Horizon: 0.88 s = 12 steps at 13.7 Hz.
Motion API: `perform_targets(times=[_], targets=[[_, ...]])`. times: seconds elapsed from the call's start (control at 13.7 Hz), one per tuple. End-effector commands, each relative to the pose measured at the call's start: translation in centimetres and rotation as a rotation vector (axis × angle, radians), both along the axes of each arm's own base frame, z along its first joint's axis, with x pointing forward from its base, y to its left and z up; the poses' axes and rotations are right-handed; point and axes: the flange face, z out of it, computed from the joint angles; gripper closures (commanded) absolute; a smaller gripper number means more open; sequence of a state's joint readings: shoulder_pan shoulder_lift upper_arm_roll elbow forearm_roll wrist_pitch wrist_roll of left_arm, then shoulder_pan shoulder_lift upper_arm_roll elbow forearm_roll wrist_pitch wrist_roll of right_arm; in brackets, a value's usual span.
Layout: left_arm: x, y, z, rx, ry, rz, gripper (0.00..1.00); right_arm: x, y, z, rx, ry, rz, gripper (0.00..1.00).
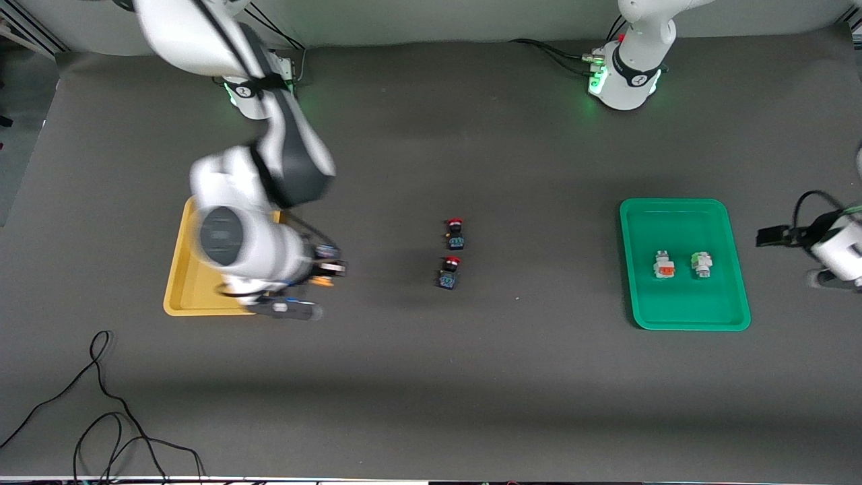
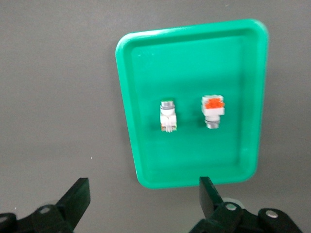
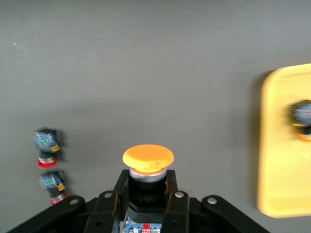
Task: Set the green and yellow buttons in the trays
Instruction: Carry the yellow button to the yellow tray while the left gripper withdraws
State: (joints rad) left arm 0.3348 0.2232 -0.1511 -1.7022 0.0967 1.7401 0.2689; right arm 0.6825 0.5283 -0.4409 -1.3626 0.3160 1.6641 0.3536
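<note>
My right gripper hangs over the table beside the yellow tray, shut on a black-bodied button with a round yellow-orange cap. Its fingers clamp the button's body. Another black-bodied button lies in the yellow tray. The green tray holds two white-bodied buttons, one with an orange mark and one with a green mark. My left gripper stands open and empty over the bare table just off the green tray's rim, at the left arm's end.
Two black-bodied switches with red caps stand mid-table, between the two trays. Loose black cables lie near the front camera at the right arm's end. A dark mat covers the table.
</note>
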Motion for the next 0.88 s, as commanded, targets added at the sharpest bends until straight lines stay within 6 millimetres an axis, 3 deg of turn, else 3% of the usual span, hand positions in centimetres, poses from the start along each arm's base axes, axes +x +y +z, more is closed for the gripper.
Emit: perform_targets(times=[0.0,0.22,0.36,0.44,0.51,0.8], targets=[[-2.1,-1.5,6.0,-0.026,-0.029,-0.021,0.00,-0.1,-8.4,2.7,0.065,0.066,0.079,1.00],[-3.6,-5.5,10.3,-0.045,-0.063,-0.047,0.00,0.6,-16.6,1.9,0.110,0.085,0.140,1.00],[-3.8,-7.7,11.9,-0.044,-0.069,-0.029,0.00,0.9,-22.6,-0.5,0.140,0.091,0.183,1.00],[-3.6,-10.3,12.9,-0.042,-0.075,-0.046,0.00,0.9,-25.9,-1.8,0.154,0.077,0.203,1.00],[-3.6,-11.3,13.6,-0.036,-0.078,-0.031,0.00,0.8,-28.0,-3.3,0.159,0.062,0.224,1.00],[-3.6,-14.8,14.3,-0.023,-0.089,-0.014,0.00,-1.3,-31.9,-11.4,0.126,0.002,0.251,1.00]])
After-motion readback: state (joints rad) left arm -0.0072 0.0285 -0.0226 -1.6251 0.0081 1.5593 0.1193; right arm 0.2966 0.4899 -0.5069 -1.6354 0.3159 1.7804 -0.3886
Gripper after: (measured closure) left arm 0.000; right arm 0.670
